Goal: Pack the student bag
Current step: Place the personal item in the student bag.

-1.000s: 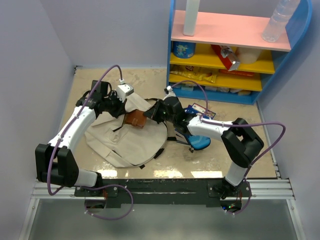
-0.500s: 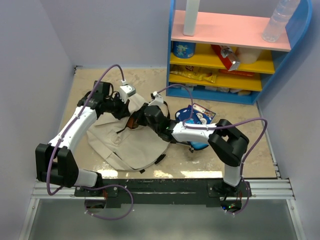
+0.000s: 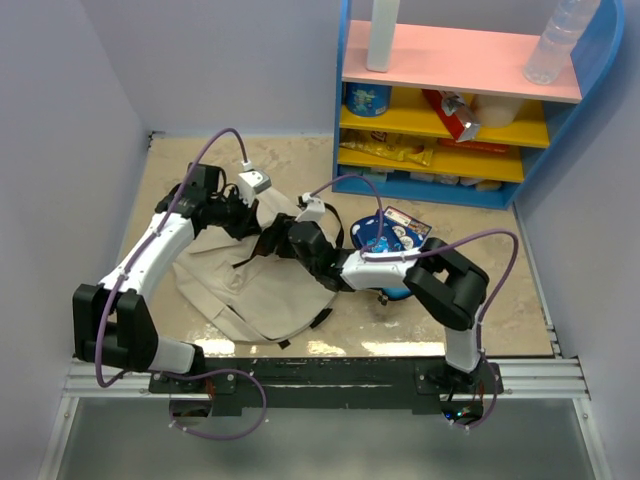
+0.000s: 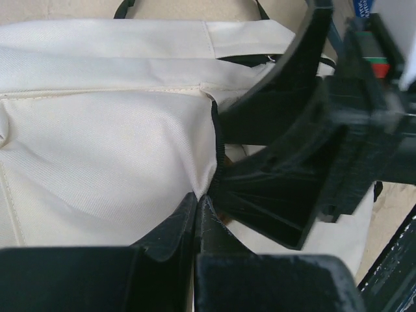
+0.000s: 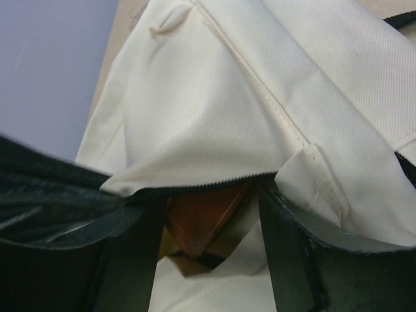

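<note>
The student bag (image 3: 250, 285), a cream canvas backpack with black straps, lies flat between the arms. My left gripper (image 3: 244, 214) is shut on the cloth at the edge of its opening (image 4: 198, 195) and holds the flap up. My right gripper (image 3: 273, 240) reaches into that opening under the black zipper line. Its jaws stand open (image 5: 207, 207). A brown flat item (image 5: 207, 221) lies just inside the bag between the fingers (image 5: 130, 260), loose from them. In the left wrist view the right gripper (image 4: 292, 162) shows as a black mass beside the pinched cloth.
A small blue pouch (image 3: 398, 290) lies under the right forearm. A printed blue pack (image 3: 396, 228) lies beside it. The coloured shelf unit (image 3: 450, 100) with snacks and bottles stands at the back right. Grey walls close in the left and back.
My right gripper has moved left with the brown item into the bag's opening, then opened and let it go. The left gripper kept its hold on the flap.
</note>
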{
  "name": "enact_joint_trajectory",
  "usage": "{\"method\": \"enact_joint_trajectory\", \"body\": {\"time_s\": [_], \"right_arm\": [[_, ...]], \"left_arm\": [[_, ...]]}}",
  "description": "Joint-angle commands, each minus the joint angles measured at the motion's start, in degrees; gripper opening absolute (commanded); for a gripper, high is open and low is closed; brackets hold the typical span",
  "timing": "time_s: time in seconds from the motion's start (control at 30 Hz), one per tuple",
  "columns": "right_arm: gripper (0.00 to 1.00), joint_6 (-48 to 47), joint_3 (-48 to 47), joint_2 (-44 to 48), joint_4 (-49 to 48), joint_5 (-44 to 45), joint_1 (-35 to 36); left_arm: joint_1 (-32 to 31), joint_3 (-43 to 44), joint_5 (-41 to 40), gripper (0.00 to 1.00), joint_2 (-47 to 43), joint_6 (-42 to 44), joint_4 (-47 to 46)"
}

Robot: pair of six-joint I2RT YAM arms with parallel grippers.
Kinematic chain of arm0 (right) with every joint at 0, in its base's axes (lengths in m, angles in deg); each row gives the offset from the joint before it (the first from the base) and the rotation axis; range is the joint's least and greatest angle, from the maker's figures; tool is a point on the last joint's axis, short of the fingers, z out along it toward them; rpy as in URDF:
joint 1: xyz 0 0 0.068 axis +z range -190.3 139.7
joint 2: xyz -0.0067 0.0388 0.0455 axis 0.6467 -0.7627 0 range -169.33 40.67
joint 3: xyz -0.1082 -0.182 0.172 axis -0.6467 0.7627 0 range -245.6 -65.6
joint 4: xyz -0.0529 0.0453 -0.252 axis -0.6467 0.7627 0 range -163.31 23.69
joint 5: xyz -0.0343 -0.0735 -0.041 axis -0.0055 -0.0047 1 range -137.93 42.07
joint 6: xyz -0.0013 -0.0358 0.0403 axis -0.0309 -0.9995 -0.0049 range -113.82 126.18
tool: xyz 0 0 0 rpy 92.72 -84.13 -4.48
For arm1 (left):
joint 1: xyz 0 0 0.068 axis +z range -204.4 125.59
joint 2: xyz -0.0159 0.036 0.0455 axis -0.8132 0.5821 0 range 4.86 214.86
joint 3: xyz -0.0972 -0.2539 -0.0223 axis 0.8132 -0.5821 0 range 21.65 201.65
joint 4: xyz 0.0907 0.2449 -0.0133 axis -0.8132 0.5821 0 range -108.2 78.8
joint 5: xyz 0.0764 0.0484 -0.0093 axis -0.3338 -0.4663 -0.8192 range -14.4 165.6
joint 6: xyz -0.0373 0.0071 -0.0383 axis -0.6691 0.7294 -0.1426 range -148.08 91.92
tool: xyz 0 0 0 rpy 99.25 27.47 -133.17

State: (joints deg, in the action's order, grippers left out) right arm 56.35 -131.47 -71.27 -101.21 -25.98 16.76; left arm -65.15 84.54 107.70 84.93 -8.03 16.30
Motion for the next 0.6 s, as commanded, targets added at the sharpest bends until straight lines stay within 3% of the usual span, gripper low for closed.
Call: {"method": "enact_joint_trajectory", "body": {"time_s": [0.0,0.03,0.07,0.1,0.17,0.43,0.5,0.53,0.57], "right_arm": [[0.59,-7.5,4.6,10.4,-5.6,0.8,1.0],[0.54,-9.3,5.4,11.9,-5.2,0.8,1.0],[0.33,-9.8,6.4,13.1,-5.3,0.4,1.0],[0.20,-10.5,8.3,14.7,-5.8,-0.2,1.0],[0.00,-11.9,9.0,15.8,-5.2,-1.8,1.0],[0.02,-23.8,13.3,20.4,-2.2,-4.9,6.9],[0.17,-28.3,14.1,20.3,-2.5,-4.7,10.7],[0.33,-29.7,14.2,19.9,-2.9,-4.1,11.8],[0.39,-31.2,14.4,19.2,-3.6,-3.9,12.8]], "left_arm": [[1.2,-0.1,6.0,0.00,1.3,-1.1,-3.4],[1.3,-0.1,5.7,0.00,1.4,-0.8,-3.6],[1.6,-0.2,5.6,0.00,1.7,-0.8,-3.7],[1.8,-0.2,5.4,0.00,1.8,-0.8,-4.0],[1.8,-0.3,5.3,0.00,1.9,-0.9,-4.2],[1.8,0.3,5.7,0.00,2.1,-0.5,-4.5],[1.8,0.5,6.7,0.00,3.0,-0.3,-4.6],[1.8,0.6,7.7,0.00,3.4,-0.1,-4.6],[1.8,0.7,8.2,0.00,4.2,-0.1,-4.5]]}}
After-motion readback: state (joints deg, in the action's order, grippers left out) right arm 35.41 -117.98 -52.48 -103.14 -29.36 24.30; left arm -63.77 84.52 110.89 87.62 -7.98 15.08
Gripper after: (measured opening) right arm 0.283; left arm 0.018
